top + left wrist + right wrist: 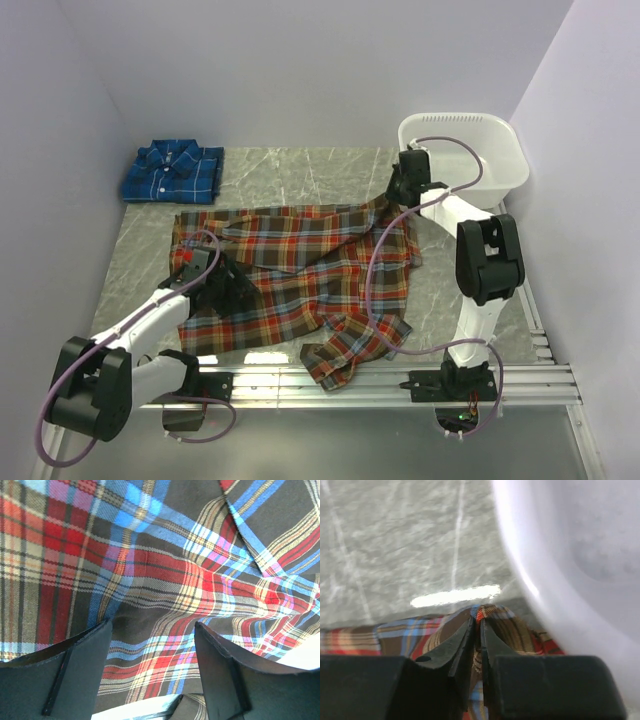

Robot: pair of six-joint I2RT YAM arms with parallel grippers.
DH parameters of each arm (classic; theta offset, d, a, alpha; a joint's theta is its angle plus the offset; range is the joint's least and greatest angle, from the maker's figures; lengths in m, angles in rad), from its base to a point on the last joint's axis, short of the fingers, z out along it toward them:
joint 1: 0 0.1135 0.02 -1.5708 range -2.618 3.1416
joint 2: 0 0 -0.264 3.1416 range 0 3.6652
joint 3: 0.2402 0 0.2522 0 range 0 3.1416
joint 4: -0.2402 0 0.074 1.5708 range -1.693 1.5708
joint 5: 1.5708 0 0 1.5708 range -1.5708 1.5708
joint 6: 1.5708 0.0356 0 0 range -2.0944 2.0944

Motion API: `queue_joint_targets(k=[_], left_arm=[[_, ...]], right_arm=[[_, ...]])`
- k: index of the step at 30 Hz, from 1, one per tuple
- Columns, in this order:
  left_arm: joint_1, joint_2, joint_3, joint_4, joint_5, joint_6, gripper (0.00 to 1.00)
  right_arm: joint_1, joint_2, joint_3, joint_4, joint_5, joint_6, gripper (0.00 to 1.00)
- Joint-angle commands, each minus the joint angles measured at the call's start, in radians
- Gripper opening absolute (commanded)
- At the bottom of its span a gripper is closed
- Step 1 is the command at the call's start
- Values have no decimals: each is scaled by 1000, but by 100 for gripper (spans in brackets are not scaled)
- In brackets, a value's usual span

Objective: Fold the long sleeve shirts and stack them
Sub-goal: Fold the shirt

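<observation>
Wrist views alone show right tool [479, 622] pinching red plaid shirt [380, 636], left tool [152, 627] spread apart.

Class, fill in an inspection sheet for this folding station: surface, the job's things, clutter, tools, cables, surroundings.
Surface: grey marbled table, with no spills seen.
Job's things: red plaid shirt spread mid-table and rumpled, one sleeve reaching the near rail. Blue plaid shirt lies folded at the far left corner.
Clutter: white tub at the far right corner.
Tools: left tool open, low over the red plaid shirt. Right tool shut on that shirt's far edge, beside the tub.
Cables: right arm's cable loops over the shirt. Left arm's cable hangs off the near edge.
Surroundings: plain pale walls; nothing else seen.
</observation>
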Motion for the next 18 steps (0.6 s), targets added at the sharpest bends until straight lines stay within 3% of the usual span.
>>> queue_joint_targets(k=[1, 6, 8, 13, 18], left_arm=[[-9, 1, -43, -130, -47, -19, 74], [-9, -19, -23, -147, -53, -12, 75], [-9, -57, -5, -158, -59, -12, 77], [-9, -129, 128, -216, -67, 18, 82], [-8, -44, 320, -212, -71, 76, 91]], right_arm=[[-13, 16, 38, 41, 110, 5, 17], [-9, -10, 50, 49, 68, -8, 22], [-9, -39, 33, 61, 34, -6, 28], [-3, -145, -33, 74, 0, 23, 56], [20, -209, -93, 103, -101, 66, 62]])
